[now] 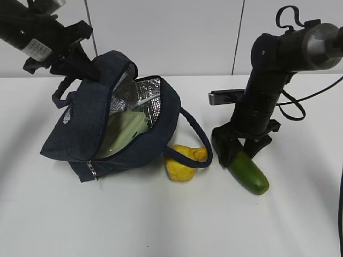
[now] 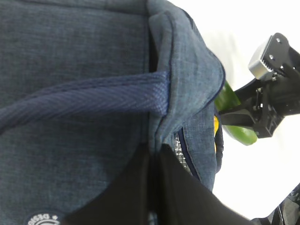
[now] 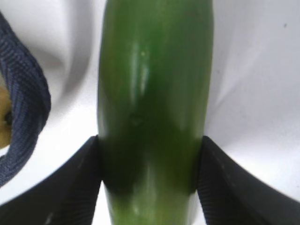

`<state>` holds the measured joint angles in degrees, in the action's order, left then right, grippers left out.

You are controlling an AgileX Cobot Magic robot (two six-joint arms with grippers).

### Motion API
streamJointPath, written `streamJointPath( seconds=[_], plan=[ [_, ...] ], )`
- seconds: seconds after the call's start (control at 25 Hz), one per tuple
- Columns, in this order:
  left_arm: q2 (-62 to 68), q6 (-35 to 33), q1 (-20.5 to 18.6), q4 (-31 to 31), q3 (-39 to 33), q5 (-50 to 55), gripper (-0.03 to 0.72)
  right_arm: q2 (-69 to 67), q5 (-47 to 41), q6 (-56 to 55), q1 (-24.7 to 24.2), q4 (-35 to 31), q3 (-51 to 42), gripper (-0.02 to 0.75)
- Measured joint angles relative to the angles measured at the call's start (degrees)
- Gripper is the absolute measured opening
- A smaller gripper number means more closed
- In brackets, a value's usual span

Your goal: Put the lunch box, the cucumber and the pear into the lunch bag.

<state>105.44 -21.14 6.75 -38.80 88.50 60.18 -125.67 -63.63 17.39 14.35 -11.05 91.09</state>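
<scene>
The navy lunch bag (image 1: 80, 128) lies tilted on the table with its mouth open, showing foil lining. The sage-green lunch box (image 1: 126, 131) sits inside it. My left gripper (image 1: 91, 72) is shut on the bag's upper rim (image 2: 183, 93), seen in the left wrist view (image 2: 153, 157) just below a handle (image 2: 84, 101). The yellow pear (image 1: 182, 161) lies on the table by the bag's mouth, inside a loop handle (image 1: 201, 140). My right gripper (image 1: 238, 152) is shut on the dark green cucumber (image 1: 251, 172), jaws pressed on both sides (image 3: 150, 159); the cucumber (image 3: 152, 84) is low at the table.
The white table (image 1: 161, 225) ends at a white panelled wall behind. The bag's loop handle (image 3: 23, 108) lies just left of the cucumber, with a sliver of pear (image 3: 3, 117) beyond it. The right arm (image 2: 269, 101) shows in the left wrist view.
</scene>
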Motion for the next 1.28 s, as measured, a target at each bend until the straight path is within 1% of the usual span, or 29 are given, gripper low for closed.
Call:
streamJointPath(
  seconds=[0.12, 0.24, 0.4, 0.48, 0.56, 0.64, 0.76, 0.84, 0.88, 1.12, 1.28],
  plan=[
    [0.0, 0.0, 0.0, 0.0, 0.0, 0.0, 0.007, 0.0, -0.3, 0.0, 0.0, 0.0, 0.1, 0.419],
    [0.0, 0.0, 0.0, 0.0, 0.0, 0.0, 0.007, 0.0, -2.9, 0.0, 0.0, 0.0, 2.0, 0.419],
    [0.0, 0.0, 0.0, 0.0, 0.0, -0.1, 0.007, 0.6, -5.2, -0.5, 0.0, -0.1, 7.8, 0.417],
    [0.0, 0.0, 0.0, 0.0, 0.0, -0.1, 0.007, 1.2, -5.8, -1.1, 0.0, -1.7, 12.2, 0.417],
    [0.0, 0.0, 0.0, -0.1, 0.0, -0.3, 0.007, 1.5, -5.9, -1.5, 0.0, -5.8, 16.2, 0.417],
    [0.0, 0.0, 0.0, -0.3, 0.0, -0.5, 0.007, 1.8, -5.9, -1.9, 0.0, -13.1, 19.1, 0.417],
    [0.0, 0.0, 0.0, -1.0, 0.0, -0.8, 0.007, 2.3, -6.1, -1.9, 0.1, -27.2, 20.0, 0.417],
    [0.0, 0.0, 0.0, -1.4, 0.0, -0.8, 0.007, 2.4, -6.2, -2.0, 0.7, -32.1, 20.1, 0.417],
    [0.0, 0.0, 0.0, -1.4, 0.0, -0.8, 0.007, 2.4, -6.2, -2.0, 1.2, -33.3, 20.1, 0.417],
    [0.0, 0.0, 0.0, -2.7, 0.0, -1.1, 0.007, 1.7, -6.2, -2.2, 5.3, -36.0, 20.1, 0.417],
    [0.0, 0.0, 0.0, -3.2, 0.0, -1.2, 0.007, -1.9, -6.3, -4.3, 6.1, -38.2, 20.1, 0.417]
  ],
)
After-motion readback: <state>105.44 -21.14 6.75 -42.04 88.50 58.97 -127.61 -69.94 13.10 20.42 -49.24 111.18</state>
